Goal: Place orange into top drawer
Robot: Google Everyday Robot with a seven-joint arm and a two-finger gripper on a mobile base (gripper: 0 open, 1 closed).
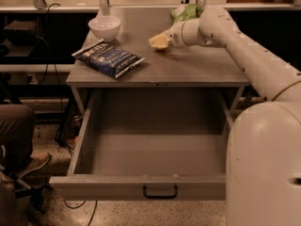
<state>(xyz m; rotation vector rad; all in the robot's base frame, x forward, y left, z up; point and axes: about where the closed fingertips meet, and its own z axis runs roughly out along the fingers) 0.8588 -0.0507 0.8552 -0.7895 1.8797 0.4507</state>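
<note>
My body shell (263, 168) fills the lower right of the view, and my arm (254, 55) runs from it up and leftward over the table. The top drawer (136, 186) stands pulled fully out below the table edge, its grey floor exposed to the camera and its front panel nearest, with the black handle (160, 192) at the panel's centre. The table (188, 67) is a grey flat surface directly above the drawer opening. A seated person's trouser leg (16, 131) and shoe (35, 164) show at the left edge, beside the drawer. On the table's left part lies a dark blue snack bag (109, 59), flat and set at an angle. Behind it, at the far left corner, stands a white bowl (104, 27), upright and apart from the bag. A green bag (187, 12) sits at the far edge, partly behind my wrist. My gripper (159, 42) is low over the tabletop near its middle, pointing left; I cannot tell whether it is apart or together. The orange I cannot locate in this view.
</note>
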